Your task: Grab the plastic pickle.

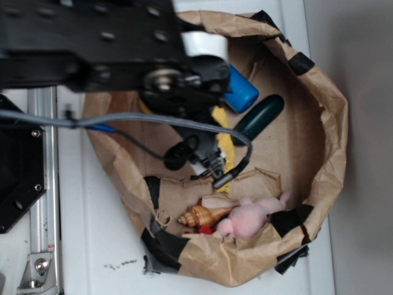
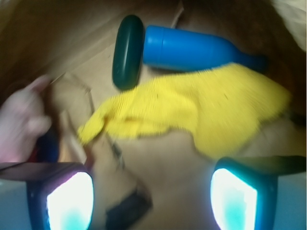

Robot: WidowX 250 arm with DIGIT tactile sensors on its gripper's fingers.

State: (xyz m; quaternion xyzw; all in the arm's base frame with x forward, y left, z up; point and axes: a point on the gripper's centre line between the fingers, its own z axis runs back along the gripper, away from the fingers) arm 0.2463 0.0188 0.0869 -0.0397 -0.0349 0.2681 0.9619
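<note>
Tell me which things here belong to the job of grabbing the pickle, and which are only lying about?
For the job:
- pickle
- gripper, fingers apart, holding nothing

Lying about:
- blue bottle
- yellow cloth
- pink plush toy
- seashell
- paper bag holding them all

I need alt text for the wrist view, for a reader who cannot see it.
The open gripper hangs over a paper bag floor. Ahead lie a dark green pickle, a blue bottle and a yellow cloth.
</note>
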